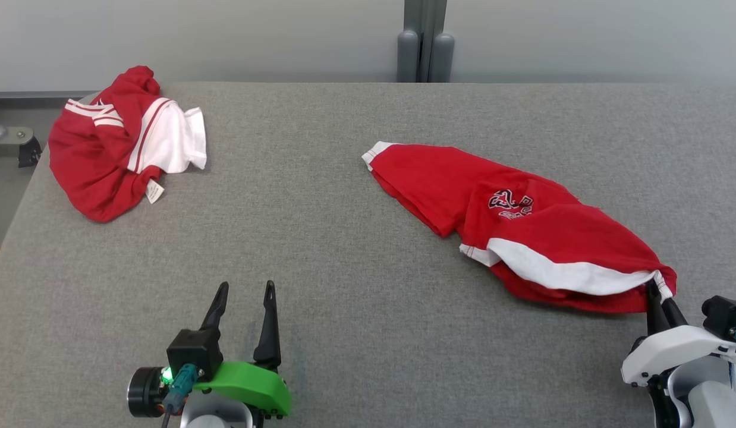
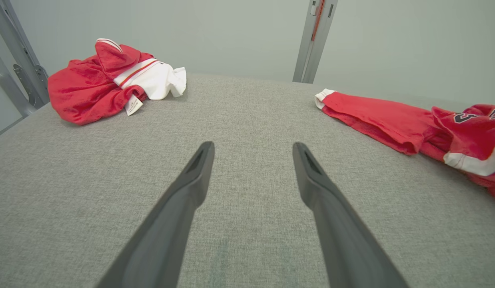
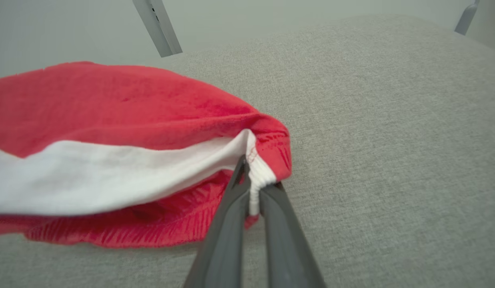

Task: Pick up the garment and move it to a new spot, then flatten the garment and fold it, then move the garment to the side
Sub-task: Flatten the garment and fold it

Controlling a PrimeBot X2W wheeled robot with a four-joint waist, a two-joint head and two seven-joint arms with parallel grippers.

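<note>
The red and white garment is spread crumpled on the grey desk, ahead and to the left of the right claw, by which its nearest hem corner is pinched tight. The left claw is held wide apart and empty, well away from it. The garment is judged light, limp and likely to sag when lifted. The thick seamed hem is best gripped, since a single thin layer could be pulled loose.
</note>
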